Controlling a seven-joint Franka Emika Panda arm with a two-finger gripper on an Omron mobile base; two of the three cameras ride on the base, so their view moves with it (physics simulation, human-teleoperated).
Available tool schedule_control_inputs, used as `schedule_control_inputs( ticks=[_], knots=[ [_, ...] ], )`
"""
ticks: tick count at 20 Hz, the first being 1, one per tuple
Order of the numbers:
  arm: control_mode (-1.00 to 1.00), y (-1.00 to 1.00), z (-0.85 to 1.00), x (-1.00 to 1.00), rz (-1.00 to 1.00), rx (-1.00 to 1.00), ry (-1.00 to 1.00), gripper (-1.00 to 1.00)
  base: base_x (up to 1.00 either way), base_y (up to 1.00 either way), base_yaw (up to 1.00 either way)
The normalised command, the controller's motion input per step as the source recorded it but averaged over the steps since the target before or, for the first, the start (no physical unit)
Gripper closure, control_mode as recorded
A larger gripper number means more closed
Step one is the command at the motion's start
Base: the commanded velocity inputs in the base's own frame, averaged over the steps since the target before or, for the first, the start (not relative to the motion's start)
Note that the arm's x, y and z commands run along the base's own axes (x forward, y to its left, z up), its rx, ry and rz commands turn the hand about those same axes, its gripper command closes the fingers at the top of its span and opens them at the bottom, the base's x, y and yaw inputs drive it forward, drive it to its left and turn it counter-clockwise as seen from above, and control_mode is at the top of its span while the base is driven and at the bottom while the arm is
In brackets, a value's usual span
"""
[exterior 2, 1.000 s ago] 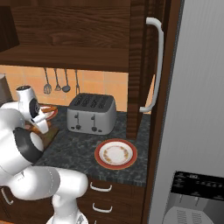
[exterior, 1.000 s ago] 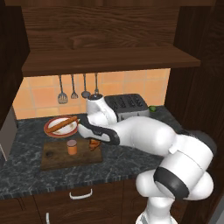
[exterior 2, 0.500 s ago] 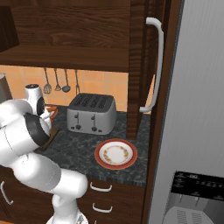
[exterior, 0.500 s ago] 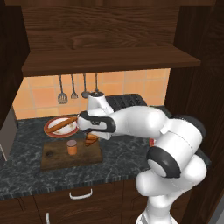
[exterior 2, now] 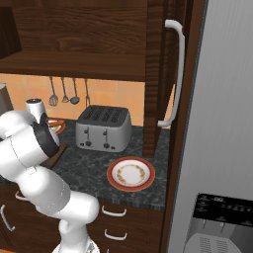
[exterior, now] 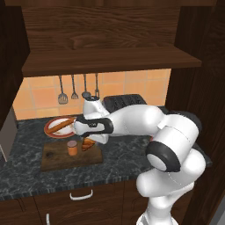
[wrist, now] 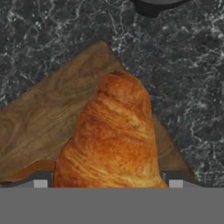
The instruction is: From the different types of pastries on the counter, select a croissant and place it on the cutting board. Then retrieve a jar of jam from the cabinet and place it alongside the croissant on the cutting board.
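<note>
With the croissant lying on the cutting board and the jam jar standing just beside it, I judged the main risk was my gripper snagging the pastry as it lifted, dragging it off the board's corner onto the counter. The jaws stood wide, one tip either side of the croissant; whether they touched it I could not tell.

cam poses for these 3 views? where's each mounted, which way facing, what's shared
Left base view: behind-left of arm, facing forward-down at cutting board, jar of jam, croissant; arm crosses from lower right.
Right base view: behind-right, facing toaster and an empty plate; arm at lower left.
Hand view: on the hand, looking along fingertips at croissant on board.
Shared: both base views show toaster and counter.
</note>
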Motion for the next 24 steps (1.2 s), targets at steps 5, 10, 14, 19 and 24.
schedule_control_inputs(
  ticks=[5, 10, 14, 19, 24],
  knots=[
    [-1.00, 0.00, -0.31, 0.00, 0.10, 0.01, 0.00, 1.00, 0.00, 0.00, 0.00],
    [-1.00, 0.14, -0.24, 0.00, 0.05, 0.00, 0.00, -1.00, 0.00, 0.00, 0.00],
    [-1.00, 0.17, -0.20, 0.00, 0.04, 0.00, 0.00, -1.00, 0.00, 0.00, 0.00],
    [-1.00, -0.22, 0.30, -0.12, 0.10, 0.00, -0.06, -1.00, 0.00, 0.00, 0.00],
    [-1.00, -0.61, 1.00, -0.04, 0.15, -0.02, -0.23, -1.00, 0.00, 0.00, 0.00]
  ],
)
